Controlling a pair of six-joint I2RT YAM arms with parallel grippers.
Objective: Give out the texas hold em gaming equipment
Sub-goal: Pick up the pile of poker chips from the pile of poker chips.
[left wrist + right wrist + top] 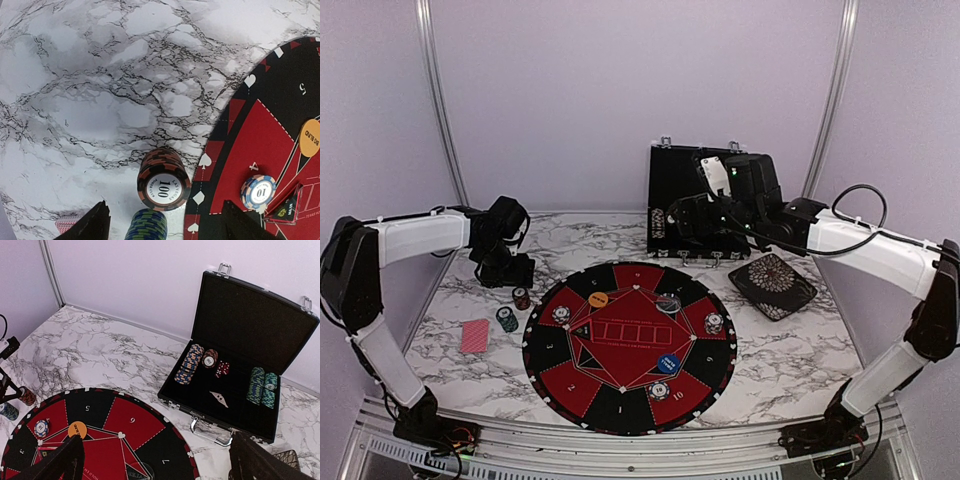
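My left gripper (165, 204) spread, pinching nothing, teal chip stack (146, 226) between its fingers (95, 222), red-black chip stack (164, 185) just ahead, both on the marble table (100, 75) beside the mat (260, 130) rim, marble running on beyond, my right gripper (158, 436) spread before the case (240, 305)

Left gripper (510, 272) beside 2 chip stacks (521, 298) just left of mat (570, 385) — red-backed cards (474, 336) nearby.
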